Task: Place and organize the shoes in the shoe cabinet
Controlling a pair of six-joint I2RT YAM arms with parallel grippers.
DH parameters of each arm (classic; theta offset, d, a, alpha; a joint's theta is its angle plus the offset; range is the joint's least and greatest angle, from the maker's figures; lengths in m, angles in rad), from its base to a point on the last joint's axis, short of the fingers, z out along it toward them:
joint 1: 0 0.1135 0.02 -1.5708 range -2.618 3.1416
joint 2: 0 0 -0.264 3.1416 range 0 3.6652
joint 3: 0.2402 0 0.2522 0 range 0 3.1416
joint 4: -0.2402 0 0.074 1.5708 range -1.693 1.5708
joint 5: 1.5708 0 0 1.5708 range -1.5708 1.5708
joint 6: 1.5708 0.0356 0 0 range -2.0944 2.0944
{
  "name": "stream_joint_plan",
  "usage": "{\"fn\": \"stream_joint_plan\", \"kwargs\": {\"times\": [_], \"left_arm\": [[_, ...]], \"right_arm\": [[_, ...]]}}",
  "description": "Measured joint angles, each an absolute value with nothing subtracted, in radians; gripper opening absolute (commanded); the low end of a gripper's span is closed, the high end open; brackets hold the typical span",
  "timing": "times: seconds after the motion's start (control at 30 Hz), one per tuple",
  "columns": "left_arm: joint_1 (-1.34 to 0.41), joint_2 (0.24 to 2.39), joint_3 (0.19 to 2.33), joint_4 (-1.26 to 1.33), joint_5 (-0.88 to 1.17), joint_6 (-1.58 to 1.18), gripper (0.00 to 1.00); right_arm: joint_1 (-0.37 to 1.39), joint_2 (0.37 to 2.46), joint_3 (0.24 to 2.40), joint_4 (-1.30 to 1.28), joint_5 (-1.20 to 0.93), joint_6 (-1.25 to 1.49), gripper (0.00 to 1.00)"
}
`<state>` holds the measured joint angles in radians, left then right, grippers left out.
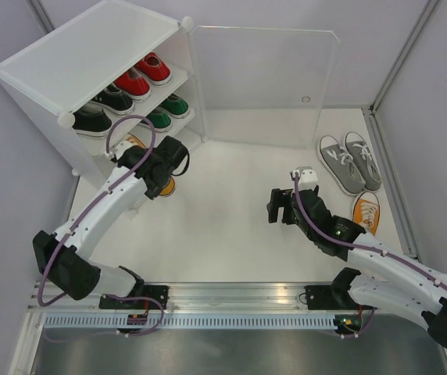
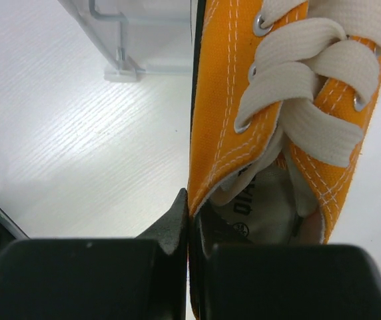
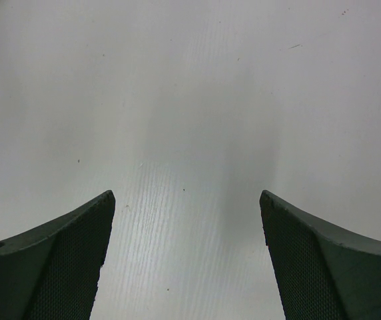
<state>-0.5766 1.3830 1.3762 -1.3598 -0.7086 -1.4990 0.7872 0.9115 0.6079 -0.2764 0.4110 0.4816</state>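
Orange shoe (image 2: 217, 113), white-laced canvas, sits pinched in the left gripper (image 2: 189, 215).

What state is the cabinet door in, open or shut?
Open. The door stands swung out to the right, away from the cabinet front, so the red shoes on the top shelf show uncovered.

Pale grey walls (image 1: 434, 78) enclose a white tabletop (image 1: 231, 226), metal rail (image 1: 239, 297) nearest.
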Motion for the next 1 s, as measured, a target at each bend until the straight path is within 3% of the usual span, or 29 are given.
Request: {"fn": "stream_joint_plan", "kwargs": {"times": [0.77, 1.0], "left_arm": [[-0.336, 1.518, 1.506, -1.364, -0.788, -1.412, 0.08], [-0.295, 1.518, 1.506, -1.36, -0.859, -1.409, 0.21]], "right_arm": [[0.787, 0.9, 0.577, -0.242, 0.375, 0.474, 0.92], [0.787, 0.9, 0.575, -0.238, 0.366, 0.474, 0.92]]}}
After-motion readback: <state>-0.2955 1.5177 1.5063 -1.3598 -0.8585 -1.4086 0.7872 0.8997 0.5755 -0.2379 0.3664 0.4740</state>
